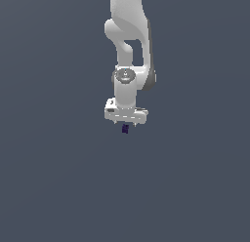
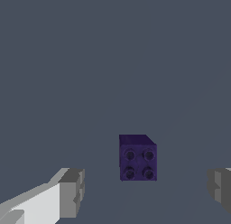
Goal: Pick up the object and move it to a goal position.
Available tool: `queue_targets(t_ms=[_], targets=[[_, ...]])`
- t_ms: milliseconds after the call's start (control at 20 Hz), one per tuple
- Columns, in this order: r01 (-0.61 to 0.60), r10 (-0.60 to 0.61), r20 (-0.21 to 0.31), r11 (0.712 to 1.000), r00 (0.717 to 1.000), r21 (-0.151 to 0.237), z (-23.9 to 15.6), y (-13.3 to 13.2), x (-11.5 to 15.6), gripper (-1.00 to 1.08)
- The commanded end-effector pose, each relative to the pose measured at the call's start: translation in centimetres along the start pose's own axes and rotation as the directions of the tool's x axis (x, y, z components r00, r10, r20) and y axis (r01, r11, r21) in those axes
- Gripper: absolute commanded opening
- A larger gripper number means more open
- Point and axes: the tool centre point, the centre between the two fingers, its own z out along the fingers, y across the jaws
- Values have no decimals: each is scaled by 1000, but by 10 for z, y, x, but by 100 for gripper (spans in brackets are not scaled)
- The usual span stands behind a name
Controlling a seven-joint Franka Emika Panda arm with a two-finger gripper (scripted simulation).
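- Gripper [image 2: 145, 189]: fingers [image 2: 72, 191] spread wide, holding nothing.
- Dark purple block [image 2: 137, 159], four studs on its upper face, sits between the fingertips, touching neither.
- Step, as judged: approach before grasp.
- Next: descend if needed, close squarely on block sides, then lift.

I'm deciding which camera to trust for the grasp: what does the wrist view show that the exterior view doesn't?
Only the wrist view shows the four round studs on the block and the wide gap between it and each finger pad. Only the exterior view shows the arm above the tool. Both show the dark purple block between the open fingers, over plain grey ground.
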Motion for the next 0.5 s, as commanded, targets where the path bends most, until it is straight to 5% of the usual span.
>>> queue_targets(t_ms=[0,450], targets=[[0,0,0,1000,1000,0,2,0,0,100],[-2,2,-1,1000,1000,0,37,0,-2,100]])
